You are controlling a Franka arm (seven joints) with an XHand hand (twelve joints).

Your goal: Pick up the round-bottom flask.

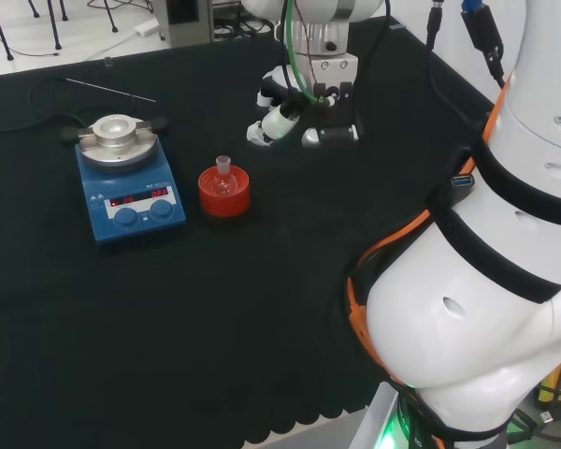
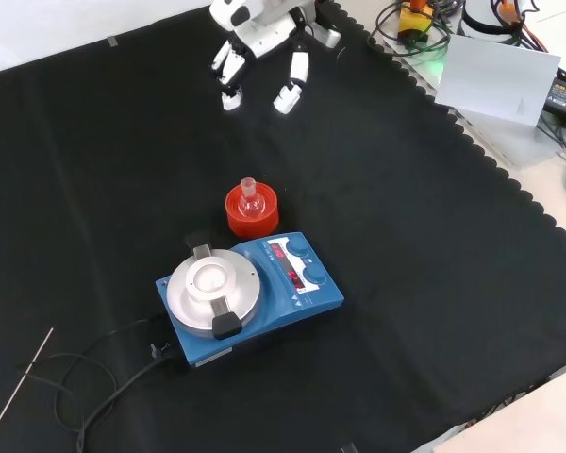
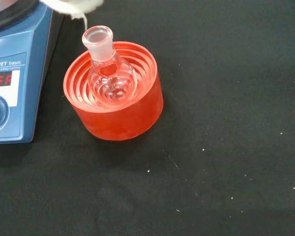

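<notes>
A small clear round-bottom flask (image 1: 223, 176) (image 2: 253, 197) (image 3: 109, 73) sits upright in a red ribbed ring stand (image 1: 224, 194) (image 2: 251, 213) (image 3: 115, 108) near the middle of the cloth. The black and white hand (image 1: 294, 112) (image 2: 262, 42) hangs above the cloth, up and to the right of the flask in the head view and well beyond it in the front view. Its fingers are relaxed, point downward and hold nothing. A clear gap of cloth lies between hand and flask.
A blue hotplate stirrer (image 1: 129, 187) (image 2: 250, 293) (image 3: 12, 73) with a round silver top stands close beside the stand, left of it in the head view. Its cable (image 2: 85, 363) and a thin rod (image 1: 107, 89) (image 2: 17, 387) lie beyond it. The arm's white links (image 1: 486, 271) rise at the head view's right.
</notes>
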